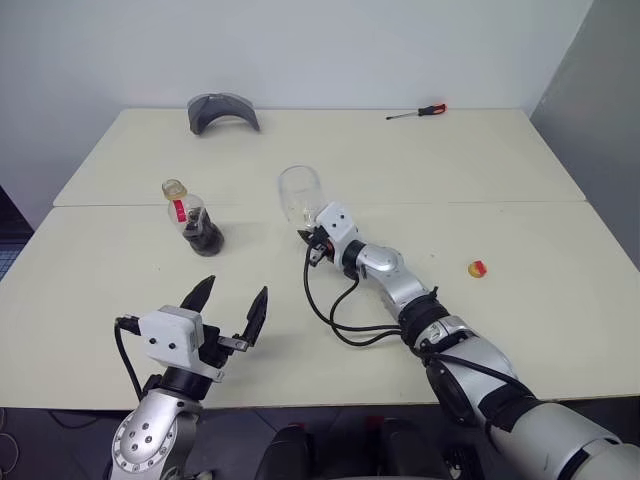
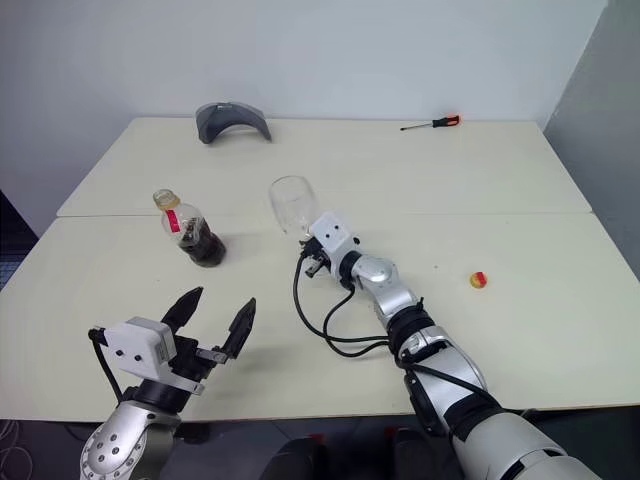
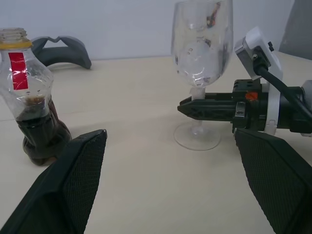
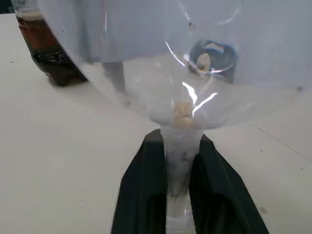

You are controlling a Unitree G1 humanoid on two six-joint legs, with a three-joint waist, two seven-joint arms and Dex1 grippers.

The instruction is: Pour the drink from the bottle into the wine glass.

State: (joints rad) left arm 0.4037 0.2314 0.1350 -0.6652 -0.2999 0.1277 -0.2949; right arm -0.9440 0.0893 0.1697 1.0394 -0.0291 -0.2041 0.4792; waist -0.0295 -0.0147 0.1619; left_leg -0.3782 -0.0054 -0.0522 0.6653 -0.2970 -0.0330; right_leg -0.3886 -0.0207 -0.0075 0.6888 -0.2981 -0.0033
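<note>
Cream tabletop (image 1: 500, 170) ran back to a white wall. On my left, the left gripper (image 1: 232, 306) hovered near the front edge, fingers spread wide and holding nothing. Beyond it stood the bottle (image 1: 191, 216), uncapped, its dark drink (image 3: 41, 139) low in the belly. Right of that, the wine glass (image 1: 300, 196) stood upright and looked empty, the right gripper (image 4: 178, 183) pinched around its stem. A yellow cap (image 1: 478, 268) lay well to the right.
</note>
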